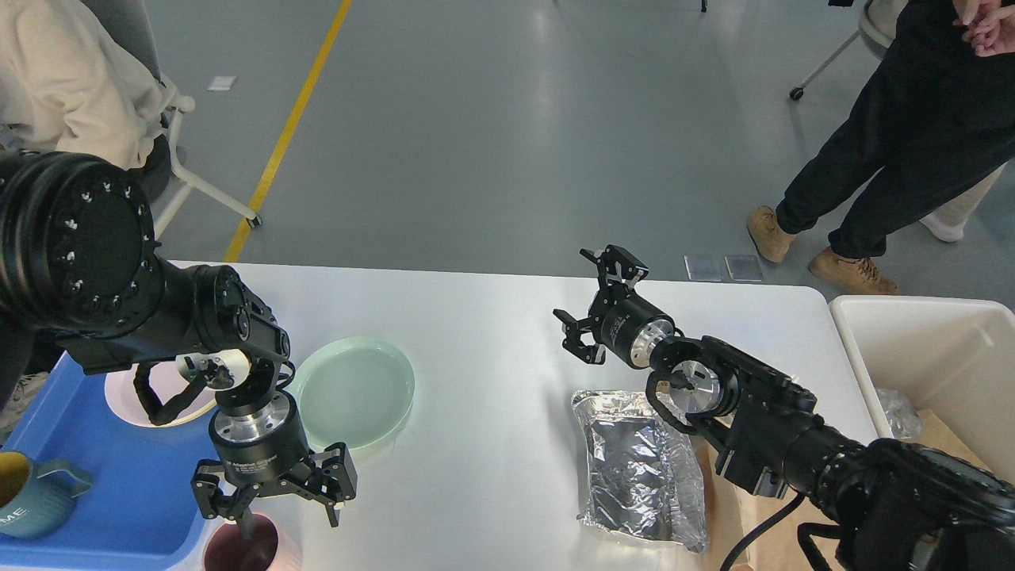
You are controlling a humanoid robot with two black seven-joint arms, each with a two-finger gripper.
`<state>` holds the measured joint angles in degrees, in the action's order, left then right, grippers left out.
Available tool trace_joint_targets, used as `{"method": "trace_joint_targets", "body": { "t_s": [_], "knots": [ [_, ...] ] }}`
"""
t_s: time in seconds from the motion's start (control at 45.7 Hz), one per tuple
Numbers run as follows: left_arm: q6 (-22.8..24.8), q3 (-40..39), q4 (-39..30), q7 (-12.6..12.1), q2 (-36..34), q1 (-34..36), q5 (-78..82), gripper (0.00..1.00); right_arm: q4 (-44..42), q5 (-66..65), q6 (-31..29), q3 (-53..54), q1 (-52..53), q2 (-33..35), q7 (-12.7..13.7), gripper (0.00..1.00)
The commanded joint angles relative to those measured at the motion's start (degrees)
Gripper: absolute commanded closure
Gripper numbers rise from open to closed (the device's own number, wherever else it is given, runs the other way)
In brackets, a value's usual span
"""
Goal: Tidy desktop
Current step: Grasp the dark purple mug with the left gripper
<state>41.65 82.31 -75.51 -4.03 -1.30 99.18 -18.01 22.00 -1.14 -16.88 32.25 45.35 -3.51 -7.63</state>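
The left hand (273,496), fingers spread wide and empty, hung over the dark maroon round cup (240,547) at the white worktop's (492,333) near edge; next, probably, a descent to grip its rim. The right hand (596,305) stood open.

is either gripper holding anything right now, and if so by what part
Nothing is held. The left gripper hangs open just above the dark maroon cup, and the right gripper is open in the air over the desktop.

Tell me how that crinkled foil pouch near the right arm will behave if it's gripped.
The foil pouch looks thin and wrinkled, so it will probably flex and crumple rather than stay stiff. Its shiny surface may be slippery. It lies flat on the desktop, so it seems unlikely to roll.
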Motion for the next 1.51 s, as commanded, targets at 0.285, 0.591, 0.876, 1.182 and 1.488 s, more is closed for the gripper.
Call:
{"method": "trace_joint_targets", "body": {
  "t_s": [0.285, 0.591, 0.876, 1.182, 1.488],
  "knots": [
    [-13.9, 0.7, 0.9, 1.0, -1.0, -7.2, -0.5, 0.06, 0.1, 0.0, 0.0, 0.0, 0.0, 0.0, 0.0, 0.0],
    [-13.6, 0.5, 1.1, 1.0, -1.2, -7.4, -0.4, 0.06, 0.1, 0.0, 0.0, 0.0, 0.0, 0.0, 0.1, 0.0],
    [-8.6, 0.5, 1.1, 0.4, -1.1, -7.5, -0.1, 0.42, 0.1, 0.0, 0.0, 0.0, 0.0, 0.0, 0.1, 0.0],
    [-2.3, 0.9, 1.1, 0.1, -1.6, -7.3, -0.1, 0.79, 0.1, 0.0, 0.0, 0.0, 0.0, 0.0, 0.1, 0.0],
    [-0.9, 1.7, 1.1, -0.7, -2.1, -7.3, 0.3, 0.95, 0.1, 0.0, 0.0, -0.1, 0.0, 0.0, 0.1, 0.0]
  ]
}}
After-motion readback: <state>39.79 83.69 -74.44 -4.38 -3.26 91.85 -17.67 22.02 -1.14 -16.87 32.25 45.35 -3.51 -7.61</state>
